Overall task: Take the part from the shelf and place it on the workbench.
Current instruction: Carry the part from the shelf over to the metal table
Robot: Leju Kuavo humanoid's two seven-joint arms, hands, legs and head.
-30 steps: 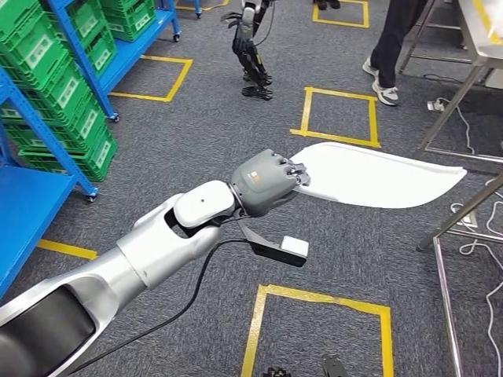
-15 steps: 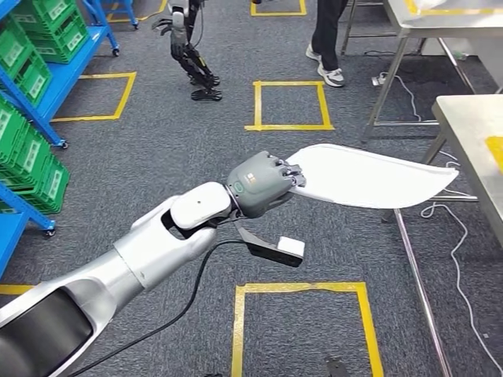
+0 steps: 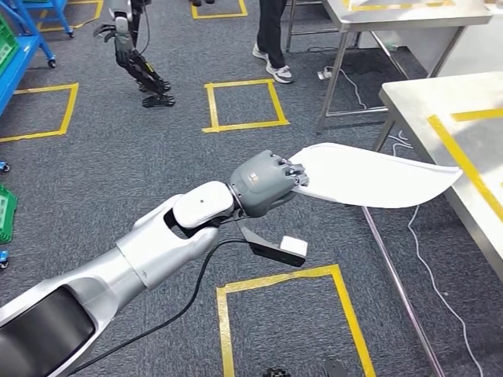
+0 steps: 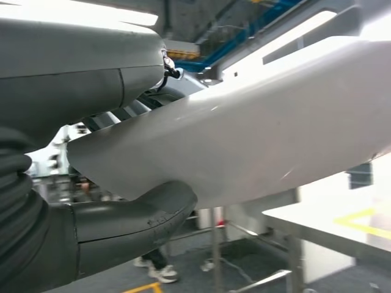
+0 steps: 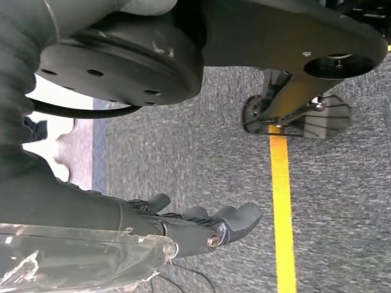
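Note:
My left hand (image 3: 267,182) grips one end of a long, white, curved part (image 3: 373,174) and holds it out level above the grey carpet. The part's far tip reaches over the near edge of a steel workbench (image 3: 427,102) with yellow tape lines at the right. In the left wrist view the part (image 4: 258,134) lies between the thick thumb (image 4: 138,220) and the fingers above it. My right hand (image 5: 184,229) hangs over the floor with its fingers stretched out and nothing in them.
A second steel table (image 3: 380,16) stands at the back right, with a person's legs (image 3: 272,35) beside it. Another robot (image 3: 134,55) stands at the back left. A blue shelf corner (image 3: 23,47) is at the far left. Cables (image 3: 427,267) trail under the workbench.
The whole view has swung to the right: the blue shelves and green crates have slid off to the left and the workbench has come in at the right. My left hand keeps its hold on the part.

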